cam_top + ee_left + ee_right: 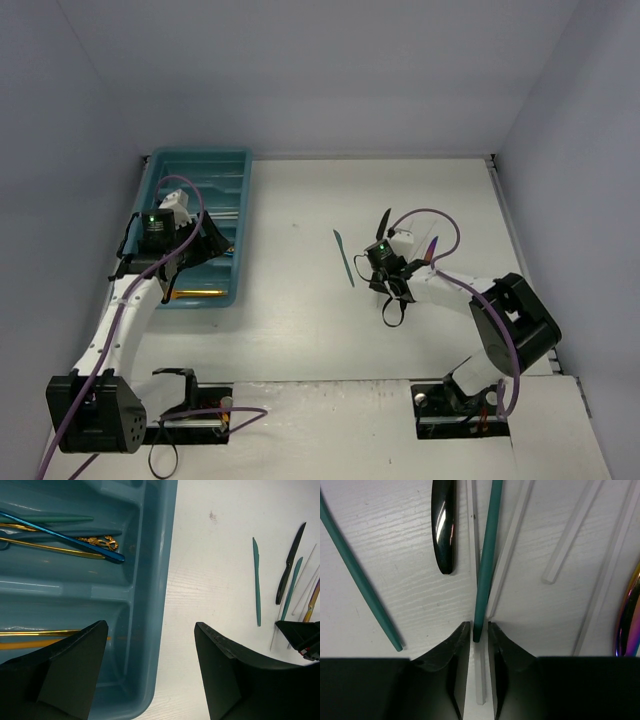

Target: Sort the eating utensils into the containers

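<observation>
Right gripper (479, 630): fingers drawn in to a narrow slot, pinching the very end of the teal utensil (487, 555). It sits low on the table (300, 330), mid-table toward the right edge.
Left gripper (151, 627): spread wide, holding nothing, hanging over the near right corner of the tray (160, 580).
Task things: loose pile under the right wrist. The tray is at the far left corner of the table, with a blue utensil (60, 535) and gold utensils (45, 547) already in its compartments.
Risk, double pick: a clear utensil (479, 680) lies in the same slot, under the teal one. It could ride up with it and land in the wrong compartment.
Risk, weak hold: the grip is on the tip only, so the long free end will likely sag, pivot or slip out on the lift.
Risk, neighbours: black utensil (444, 525) just beside on one side, clear sticks (570, 535) on the other, iridescent utensil (629, 615) further off. A swinging handle could scatter them.
Risk, arms: the left gripper occupies the tray end nearest the route, and a crossing carry could clip it.
Open room: bare table between pile and tray, with only the second teal utensil (345, 258) lying apart on that side.
Edges: walls run close along the table's left and far edges by the tray. The tray rim must be cleared before release.
</observation>
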